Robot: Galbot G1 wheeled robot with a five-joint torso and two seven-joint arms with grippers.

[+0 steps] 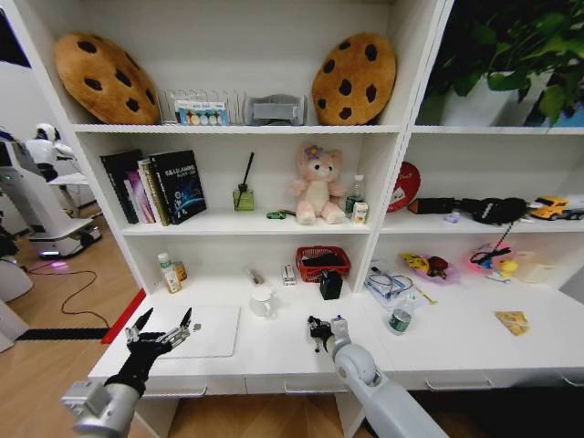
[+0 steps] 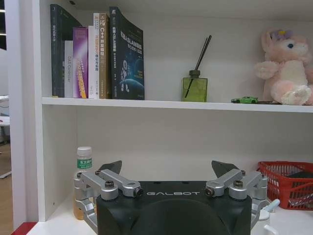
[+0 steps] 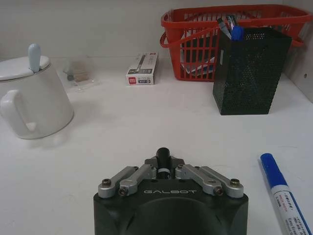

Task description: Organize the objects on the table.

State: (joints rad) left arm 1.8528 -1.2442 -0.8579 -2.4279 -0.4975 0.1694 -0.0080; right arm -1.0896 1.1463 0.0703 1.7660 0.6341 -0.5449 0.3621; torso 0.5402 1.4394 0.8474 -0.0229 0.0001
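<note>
Bare white desk top (image 1: 292,351) lies open between the silver laptop (image 1: 196,330) and the right gripper (image 1: 318,330), which is clamped on a small dark pen. Ahead of it: white lidded mug (image 3: 34,98) to one side, black mesh pen holder (image 3: 249,71) to the other, red wire basket (image 3: 195,44) behind; open lane between mug and holder. A blue marker (image 3: 283,193) lies just beside the gripper. Left gripper (image 1: 162,330), fingers spread, hovers over the laptop's front edge, orange-liquid bottle (image 2: 82,183) near the shelf wall.

On the white table (image 1: 301,351) we note a silver laptop (image 1: 196,330), closed and flat, near left. A lidded white cup (image 1: 263,301) stands upright at centre. A green-labelled bottle (image 1: 400,315) stands right; a yellowish piece (image 1: 513,321) lies far right.
</note>
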